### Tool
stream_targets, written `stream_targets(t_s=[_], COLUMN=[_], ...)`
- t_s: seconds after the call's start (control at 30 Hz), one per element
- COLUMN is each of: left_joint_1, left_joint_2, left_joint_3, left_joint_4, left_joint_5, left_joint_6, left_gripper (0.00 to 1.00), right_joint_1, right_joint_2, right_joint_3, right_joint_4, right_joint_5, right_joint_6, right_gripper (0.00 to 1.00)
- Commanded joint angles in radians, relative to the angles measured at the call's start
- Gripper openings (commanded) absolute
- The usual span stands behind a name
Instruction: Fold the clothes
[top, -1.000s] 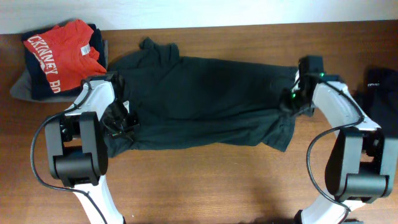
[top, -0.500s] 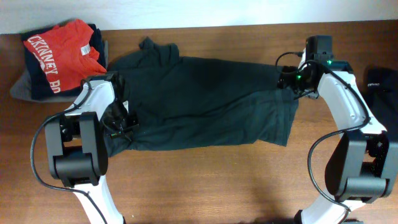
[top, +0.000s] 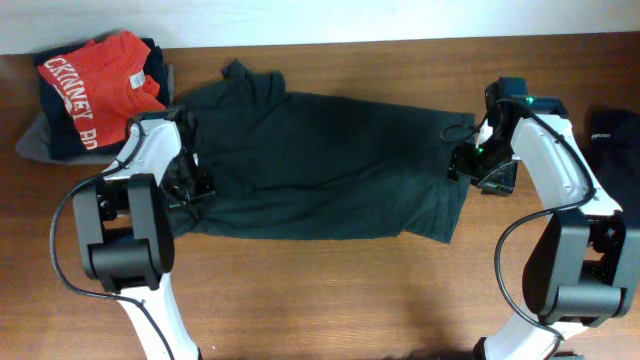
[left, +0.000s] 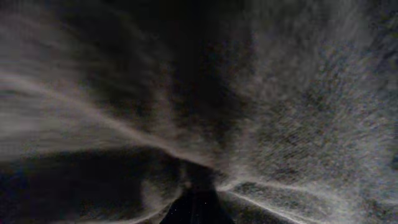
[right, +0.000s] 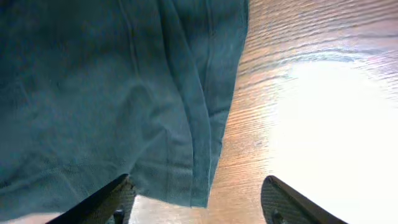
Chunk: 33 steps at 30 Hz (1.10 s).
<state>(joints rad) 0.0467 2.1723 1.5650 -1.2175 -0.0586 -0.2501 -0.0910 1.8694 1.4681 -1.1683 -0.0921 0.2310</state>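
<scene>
Overhead, we note a dark grey-green T-shirt (top: 320, 165) spread lengthwise across the middle of the wooden table (top: 330, 290), rumpled at its upper left. Left gripper (top: 190, 187) sits on the shirt's left edge, clamped on the cloth; its wrist view shows only fabric, drawn in folds toward a pinch at the bottom. Right gripper (top: 468, 165) hangs at the shirt's right end, jaws spread wide and holding nothing, with hem and bare wood below. Far left corner: a red shirt (top: 100, 75) with white lettering tops darker garments (top: 58, 128). Right edge: a black garment (top: 612, 140) with small white lettering. We see a white wall (top: 300, 20) behind the table.
</scene>
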Motion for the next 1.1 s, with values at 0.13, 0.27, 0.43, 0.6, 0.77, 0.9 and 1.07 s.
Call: stream_targets(t_s=[0.13,0.27,0.43,0.6,0.77,0.9,1.07], left_joint_1=[0.008,0.008,0.008,0.008,0.008,0.008,0.008], left_joint_2=[0.017,0.017,0.017,0.017,0.017,0.017,0.017], left_joint_3=[0.027,0.027,0.027,0.027,0.027,0.027,0.027], left_joint_4=[-0.004,-0.012,-0.018,-0.018,-0.022,-0.022,-0.022], left_joint_5=[-0.036,-0.036,-0.037,-0.036,-0.036,-0.036,-0.036], left_joint_6=[0.012,0.013,0.013,0.013,0.013,0.013,0.013], left_gripper=[0.02,0.01,0.02,0.02,0.02,0.01,0.01], right_joint_1=[0.0,0.0,-0.002,-0.002,-0.002,-0.002,-0.002], right_joint_2=[0.0,0.0,0.0,0.0,0.0,0.0,0.0], right_joint_3=[-0.109,-0.195,-0.24,-0.264,-0.294,-0.306,-0.32], right_joint_4=[0.004,0.028,0.032,0.058,0.111,0.13,0.154], right_joint_5=[-0.139,-0.196,-0.187,-0.185,-0.168,-0.164,-0.166], right_joint_6=[-0.07,-0.068,-0.062,-0.063,-0.062,-0.062,-0.062], right_gripper=[0.66,0.6,0.6,0.6,0.64,0.64,0.64])
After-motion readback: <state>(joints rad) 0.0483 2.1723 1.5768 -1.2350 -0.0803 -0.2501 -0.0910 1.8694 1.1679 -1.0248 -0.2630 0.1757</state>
